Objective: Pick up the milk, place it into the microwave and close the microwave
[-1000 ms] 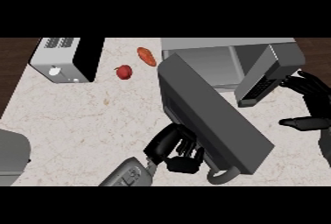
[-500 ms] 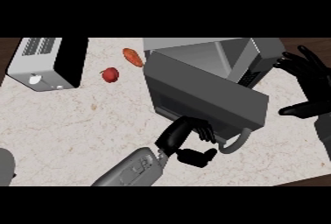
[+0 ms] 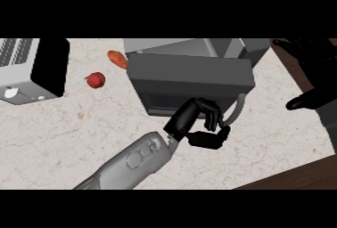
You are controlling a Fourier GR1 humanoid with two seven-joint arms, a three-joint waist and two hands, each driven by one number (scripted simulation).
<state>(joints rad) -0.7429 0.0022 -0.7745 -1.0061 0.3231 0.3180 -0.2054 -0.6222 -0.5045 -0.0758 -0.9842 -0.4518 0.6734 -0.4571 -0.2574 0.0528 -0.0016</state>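
Grey left forearm (image 3: 135, 162): enters at the lower edge and slants up toward the microwave (image 3: 184, 45).
Left hand (image 3: 197, 124): black, at the near edge of the microwave's door (image 3: 191, 80). Fingers curled in, thumb tucked beneath, nothing visibly pinched between them.
Handle (image 3: 236, 111): pale grey, bowed, at the door's right end, just beside the left hand; contact cannot be told.
Door: dark grey, still partly open, with some of the microwave's inside showing behind it.
Milk: not in sight; whether it sits behind the door cannot be told.
Right hand (image 3: 321, 82): right of the microwave, fingers straight and spread.
Red fruit (image 3: 95, 80): left of the door, on the speckled counter (image 3: 66, 129).
Orange item (image 3: 117, 59): near the microwave's left corner.
Toaster (image 3: 33, 67): well left of the microwave.
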